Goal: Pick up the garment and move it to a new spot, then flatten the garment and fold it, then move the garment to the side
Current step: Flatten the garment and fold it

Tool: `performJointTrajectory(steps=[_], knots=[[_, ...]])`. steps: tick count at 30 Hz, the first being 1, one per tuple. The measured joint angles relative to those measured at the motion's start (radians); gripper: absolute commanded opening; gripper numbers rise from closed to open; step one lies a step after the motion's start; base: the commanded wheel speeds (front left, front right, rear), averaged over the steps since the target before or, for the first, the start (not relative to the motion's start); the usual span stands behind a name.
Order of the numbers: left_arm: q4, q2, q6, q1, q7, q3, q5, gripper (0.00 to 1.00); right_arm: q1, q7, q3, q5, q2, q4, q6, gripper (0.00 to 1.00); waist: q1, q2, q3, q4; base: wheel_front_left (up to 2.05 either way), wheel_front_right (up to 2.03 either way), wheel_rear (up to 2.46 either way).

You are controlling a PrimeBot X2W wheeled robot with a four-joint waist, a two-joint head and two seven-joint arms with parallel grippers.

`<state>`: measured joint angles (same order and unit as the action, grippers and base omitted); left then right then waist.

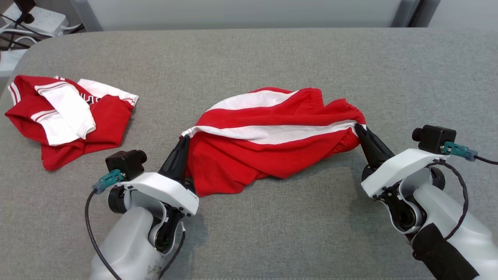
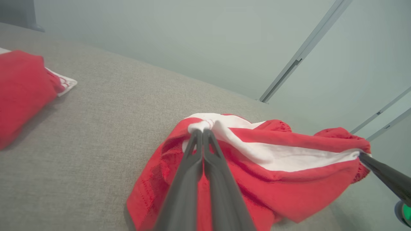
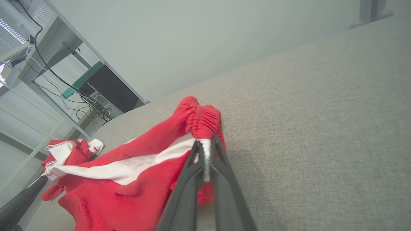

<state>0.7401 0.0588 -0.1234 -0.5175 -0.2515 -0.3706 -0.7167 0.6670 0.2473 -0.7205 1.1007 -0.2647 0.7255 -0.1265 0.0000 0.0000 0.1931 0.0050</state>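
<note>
Beyond the desk's (image 1: pixel 272 50) far left corner lies a white power strip (image 1: pixel 41 19) with dark cables. On the left side of the desk sits a crumpled red and white pile (image 1: pixel 66 116), well apart from the garment (image 1: pixel 249 163).

Next comes the left tool (image 1: pixel 186 139), reaching up from the lower left. Its two dark fingers are pressed together and pinch the left end of the garment's white stripe (image 1: pixel 272 134). In the left wrist view the cloth bunches into a small white knot at the fingertips.

The garment is red with two white bands and lies near the middle of the desk, stretched sideways between the two tools. Its stripe runs almost straight from one tool to the other. The loose red cloth below the stripe sags and rests on the desk, with one flap lying just beside the left tool. The gathered waistband (image 1: pixel 315 99) curves along the upper right edge.

At the right, the right tool (image 1: pixel 358 127) is likewise clamped on the garment. Its fingers grip the right end of the stripe just under the ruffled red elastic, as the right wrist view shows
</note>
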Motion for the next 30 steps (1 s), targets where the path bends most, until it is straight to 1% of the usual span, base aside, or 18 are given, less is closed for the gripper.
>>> performJointTrajectory(steps=[2,5,8,10,13,18,21,23,26,30], knots=[[-0.016,0.018,0.000,-0.002,0.000,-0.018,-0.022,0.00,0.001,0.000,0.002,-0.003,0.001,-0.008,0.000,0.00,0.0000,0.0000,-0.011,-0.002,0.00,0.00,0.00],[-0.027,0.072,0.000,-0.030,0.002,-0.048,-0.046,0.00,0.018,0.000,0.000,-0.011,0.002,-0.016,0.000,0.00,0.0000,0.0000,-0.032,-0.005,0.00,0.00,0.00],[-0.049,0.123,0.000,-0.109,0.029,-0.067,-0.099,0.00,0.068,0.000,-0.007,-0.011,0.006,-0.029,0.000,0.00,0.0000,0.0000,-0.057,-0.008,0.00,0.00,0.00],[-0.062,0.149,0.000,-0.164,0.052,-0.081,-0.115,0.00,0.108,0.000,-0.008,-0.011,0.010,-0.032,0.000,0.00,0.0000,0.0000,-0.073,-0.011,0.00,0.00,0.00],[-0.078,0.177,0.000,-0.225,0.076,-0.108,-0.155,0.00,0.171,0.000,-0.008,-0.010,0.012,-0.033,0.000,0.00,0.0000,0.0000,-0.094,-0.017,0.00,0.00,0.00],[-0.092,0.210,0.000,-0.299,0.073,-0.135,-0.189,0.00,0.253,0.000,0.008,-0.009,0.011,-0.034,0.000,0.00,0.0000,0.0000,-0.126,-0.030,0.00,0.00,0.00],[-0.107,0.222,0.000,-0.310,0.056,-0.138,-0.226,0.00,0.262,0.001,0.018,0.008,0.011,-0.035,0.000,0.00,0.0000,0.0000,-0.149,-0.037,0.00,0.00,0.00],[-0.113,0.227,0.000,-0.303,0.058,-0.149,-0.252,0.00,0.254,-0.003,-0.006,0.044,0.007,-0.032,0.000,0.00,0.0000,0.0000,-0.166,-0.041,0.00,0.00,0.00],[-0.112,0.252,0.000,-0.249,0.095,-0.164,-0.303,0.00,0.211,-0.092,-0.056,0.108,0.000,-0.023,0.000,0.00,0.0000,0.0000,-0.185,-0.050,0.00,0.00,0.00],[-0.093,0.280,0.000,-0.103,0.129,-0.181,-0.370,0.00,0.112,-0.220,-0.098,0.206,-0.005,0.005,0.000,0.00,0.0000,0.0000,-0.195,-0.063,0.00,0.00,0.00]])
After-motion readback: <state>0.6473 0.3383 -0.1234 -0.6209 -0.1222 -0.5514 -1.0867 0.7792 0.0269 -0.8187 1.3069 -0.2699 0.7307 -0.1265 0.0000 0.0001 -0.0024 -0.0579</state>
